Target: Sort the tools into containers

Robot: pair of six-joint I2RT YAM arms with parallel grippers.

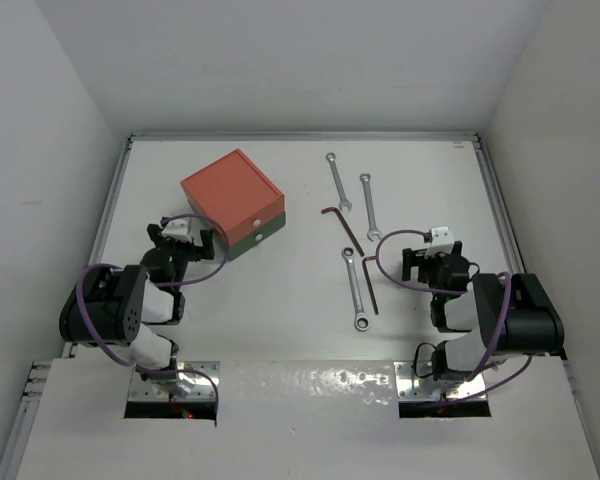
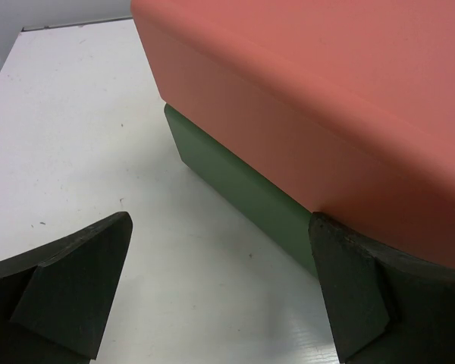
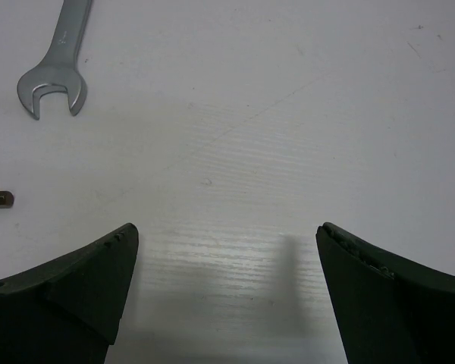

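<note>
Arms [image 1: 115, 305]: two, folded low, wrists aimed away.
Left gripper [image 2: 220, 218]: dark wedge fingers [image 2: 68, 288], jaws apart, empty, at the box corner.
Right gripper [image 3: 227, 227]: jaws apart, empty, over bare white table [image 1: 280, 300].
Wrenches [image 1: 354, 288]: three, slim shiny metal, flat, right of centre.
Hex keys [image 1: 370, 285]: two, thin dark L-shapes among them.
Drawers [image 1: 230, 190]: two matte squares, orange stacked on green, left of centre.
</note>
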